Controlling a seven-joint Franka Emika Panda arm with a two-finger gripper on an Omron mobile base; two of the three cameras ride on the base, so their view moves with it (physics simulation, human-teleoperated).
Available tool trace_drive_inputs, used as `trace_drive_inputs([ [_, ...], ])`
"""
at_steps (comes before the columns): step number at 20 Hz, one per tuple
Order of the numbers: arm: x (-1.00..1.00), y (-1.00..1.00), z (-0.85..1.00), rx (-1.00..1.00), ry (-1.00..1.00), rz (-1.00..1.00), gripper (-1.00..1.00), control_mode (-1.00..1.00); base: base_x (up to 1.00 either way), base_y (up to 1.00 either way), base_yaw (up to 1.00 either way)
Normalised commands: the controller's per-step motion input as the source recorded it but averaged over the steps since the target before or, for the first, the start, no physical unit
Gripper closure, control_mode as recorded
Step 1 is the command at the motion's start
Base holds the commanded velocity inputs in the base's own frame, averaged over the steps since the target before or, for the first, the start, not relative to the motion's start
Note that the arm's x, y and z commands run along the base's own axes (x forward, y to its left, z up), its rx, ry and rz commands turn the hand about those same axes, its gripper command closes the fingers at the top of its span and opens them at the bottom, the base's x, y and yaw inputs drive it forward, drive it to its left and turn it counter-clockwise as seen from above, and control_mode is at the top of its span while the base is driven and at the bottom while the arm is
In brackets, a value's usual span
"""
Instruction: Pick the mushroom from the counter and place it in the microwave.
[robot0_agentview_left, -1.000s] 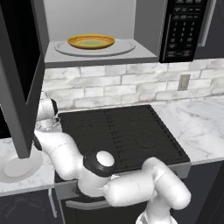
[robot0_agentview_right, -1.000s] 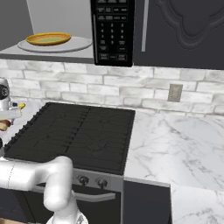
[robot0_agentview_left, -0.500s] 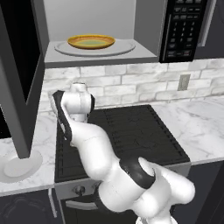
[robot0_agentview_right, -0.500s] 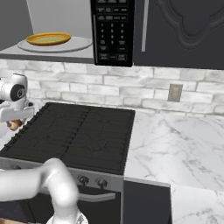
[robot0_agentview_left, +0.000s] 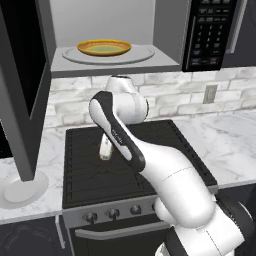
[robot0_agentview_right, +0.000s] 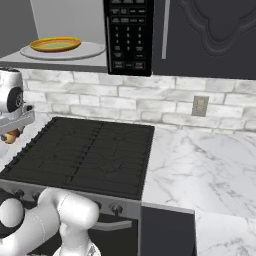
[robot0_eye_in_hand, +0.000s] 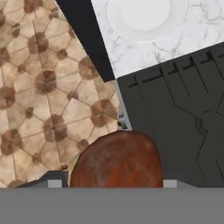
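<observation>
My gripper hangs over the left part of the black stove top, shut on the mushroom, whose brown cap pokes out below the fingers. In the right base view the gripper is at the far left edge with the mushroom under it. Up close in the hand view, the reddish-brown cap sits between the fingertips. The microwave is above and behind, door swung open to the left, a yellow-orange plate on its turntable. The marble counter flanks the stove.
A white plate lies on the counter left of the stove, seen too in the hand view. The microwave's button panel is right of the cavity. A wall outlet sits on the brick backsplash.
The arm has swung from the left counter, up and to the right over the stove, carrying the mushroom with it. The gripper has stayed shut.
</observation>
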Motion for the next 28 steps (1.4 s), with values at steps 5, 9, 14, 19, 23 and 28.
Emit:
trace_drive_inputs([
  [5, 0.08, -0.20, 1.00, 0.04, -0.09, -0.24, 1.00, -1.00, 0.00, 0.00, 0.00],
  [9, 0.31, 0.00, 1.00, 0.03, -0.20, -0.50, 1.00, -1.00, 0.00, 0.00, 0.00],
  [14, 0.27, 0.00, 0.95, 0.00, -0.22, -0.66, 1.00, -1.00, 0.00, 0.00, 0.00],
  [19, 0.66, -0.08, 0.80, 0.02, -0.21, -0.55, 1.00, -1.00, 0.00, 0.00, 0.00],
  [23, 0.97, -0.47, 0.85, 0.12, -0.13, -0.27, 1.00, -1.00, 0.00, 0.00, 0.00],
  [28, 0.94, -0.06, 0.42, 0.15, -0.11, -0.10, 1.00, -1.00, 0.00, 0.00, 0.00],
])
